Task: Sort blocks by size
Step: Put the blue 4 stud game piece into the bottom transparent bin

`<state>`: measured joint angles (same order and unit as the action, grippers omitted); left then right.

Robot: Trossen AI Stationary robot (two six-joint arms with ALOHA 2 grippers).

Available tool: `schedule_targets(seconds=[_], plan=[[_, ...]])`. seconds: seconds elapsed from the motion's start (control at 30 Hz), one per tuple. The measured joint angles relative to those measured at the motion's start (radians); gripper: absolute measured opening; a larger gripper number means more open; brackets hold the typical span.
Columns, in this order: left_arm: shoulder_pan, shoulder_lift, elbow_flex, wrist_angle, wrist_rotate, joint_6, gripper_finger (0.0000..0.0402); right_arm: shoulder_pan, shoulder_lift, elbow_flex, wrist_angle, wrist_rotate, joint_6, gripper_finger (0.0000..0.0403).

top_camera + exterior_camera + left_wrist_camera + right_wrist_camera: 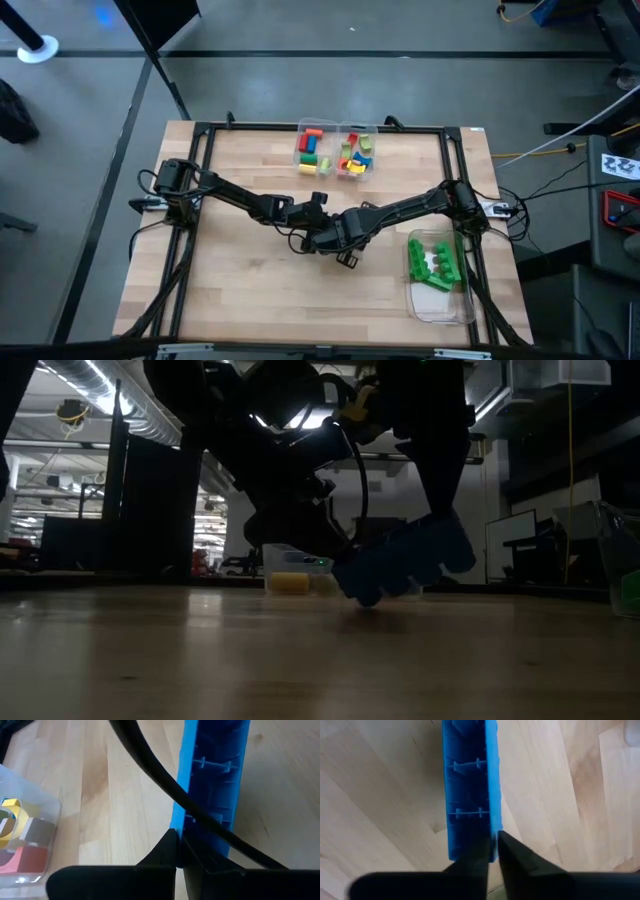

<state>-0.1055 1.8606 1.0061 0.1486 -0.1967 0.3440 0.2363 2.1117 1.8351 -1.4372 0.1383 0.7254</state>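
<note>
Both arms meeting mid-surface (pixel 250 270), just in front of the two small clear containers (pixel 335 152) at the far edge

Long blue brick (pixel 469 785) pinched by both grippers at once, hollow ribbed underside facing the wrist cameras:
- left gripper (pixel 179 851) clamped on one sidewall of the brick at its near end, black cable crossing in front
- right gripper (pixel 493 851) clamped on a sidewall at its own end, one finger inside the hollow, one outside

From table height, blue brick (pixel 405 560) tilted, lower end just off or barely touching the wood; cannot tell which

Rest of the blocks:
- small mixed blocks (pixel 312 148) (red, yellow, green) in the left small container, more small ones (pixel 356 152) in the right one beside it
- green bricks (pixel 434 262) stacked in the larger clear tray (pixel 440 305) at the right side of the surface, well apart from the grippers

Yellow block (pixel 291 582) visible inside a small container behind the arms in the low view
</note>
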Motion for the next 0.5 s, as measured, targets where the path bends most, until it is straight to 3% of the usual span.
schedule_targets(seconds=[0.1,0.5], plan=[[0.0,0.0,0.0,0.0,0.0,0.004,0.0003,0.0,0.0,0.0,0.0,0.0,-0.002,0.0011],[0.008,0.0,0.002,-0.002,0.001,0.054,0.0055,0.0,0.0,0.0,0.002,-0.02,-0.001,0.0006]])
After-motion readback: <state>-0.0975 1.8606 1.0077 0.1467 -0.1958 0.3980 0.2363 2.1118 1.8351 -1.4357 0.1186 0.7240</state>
